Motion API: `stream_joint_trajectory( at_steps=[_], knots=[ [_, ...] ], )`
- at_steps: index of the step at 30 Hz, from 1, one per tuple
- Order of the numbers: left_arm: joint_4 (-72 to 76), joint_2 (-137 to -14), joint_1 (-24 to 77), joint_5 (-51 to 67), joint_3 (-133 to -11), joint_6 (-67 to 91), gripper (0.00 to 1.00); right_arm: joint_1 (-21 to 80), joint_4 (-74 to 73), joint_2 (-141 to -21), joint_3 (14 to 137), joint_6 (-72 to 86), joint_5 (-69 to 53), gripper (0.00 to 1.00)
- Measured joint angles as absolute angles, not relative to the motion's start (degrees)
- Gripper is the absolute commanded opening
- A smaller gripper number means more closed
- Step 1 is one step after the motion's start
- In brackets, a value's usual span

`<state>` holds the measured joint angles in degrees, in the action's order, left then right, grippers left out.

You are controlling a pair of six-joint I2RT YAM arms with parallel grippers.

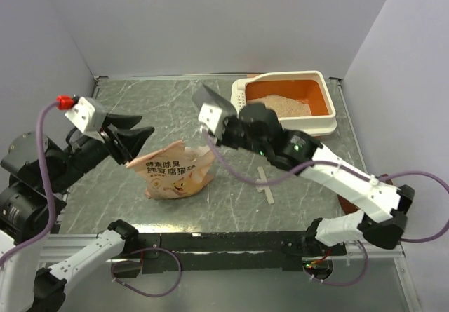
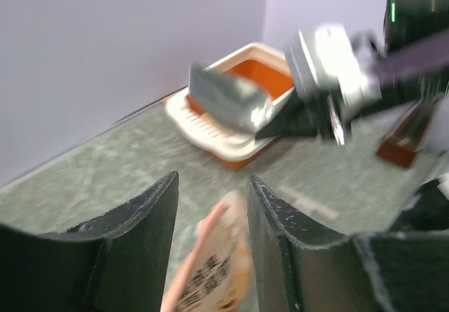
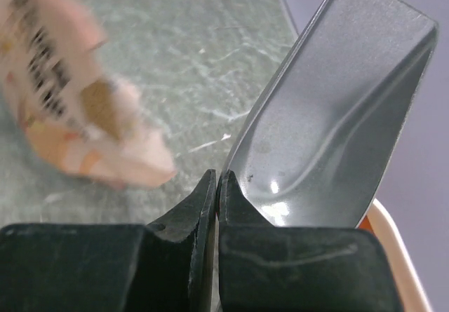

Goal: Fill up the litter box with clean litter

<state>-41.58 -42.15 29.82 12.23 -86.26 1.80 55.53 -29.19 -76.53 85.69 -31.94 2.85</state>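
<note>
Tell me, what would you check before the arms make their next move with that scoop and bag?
1. Scoop clamped in right fingers: ok.
2. Scoop empty: ok.
3. Bag gripped by left fingers: not ok, they stand open at its edge.
4. Bag mouth open: cannot tell.
5. Box has room for more litter: ok, orange floor partly bare.

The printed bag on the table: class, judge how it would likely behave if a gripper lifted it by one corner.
The bag looks crumpled and creased, so it would probably flop and fold rather than stay stiff. It stands upright on the table, so a push would likely slide or crumple it, not roll it.
</note>
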Motion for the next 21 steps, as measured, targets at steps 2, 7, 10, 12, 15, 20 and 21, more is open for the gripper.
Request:
stream_joint_trajectory(
  at_steps=[2,7,10,12,15,20,21],
  knots=[
    [-41.45,-44.31,29.82,13.63,-88.79,5.39,0.5,58.78,-29.61,-72.84,81.17,-34.79,3.81,0.0],
    [-43.62,-48.21,29.82,18.0,-91.94,12.29,0.52,66.57,-32.47,-65.19,73.89,-38.81,4.93,0.0],
    [-45.04,-50.54,29.82,21.96,-92.38,15.75,0.54,70.89,-33.5,-61.67,72.6,-40.12,5.72,0.0],
    [-45.78,-51.99,29.82,24.23,-92.33,17.63,0.53,73.23,-33.54,-60.31,72.62,-40.62,6.48,0.0],
    [-45.8,-53.52,29.82,27.4,-90.89,20.03,0.52,76.9,-34.09,-59.55,72.95,-41.69,8.14,0.0],
    [-46.0,-54.24,29.82,30.37,-87.15,23.03,0.51,79.92,-34.81,-60.75,73.23,-43.83,10.13,0.0],
    [-46.13,-54.28,29.82,30.76,-86.98,23.4,0.5,80.18,-34.96,-61.14,73.3,-44.29,10.63,0.0]
  ],
)
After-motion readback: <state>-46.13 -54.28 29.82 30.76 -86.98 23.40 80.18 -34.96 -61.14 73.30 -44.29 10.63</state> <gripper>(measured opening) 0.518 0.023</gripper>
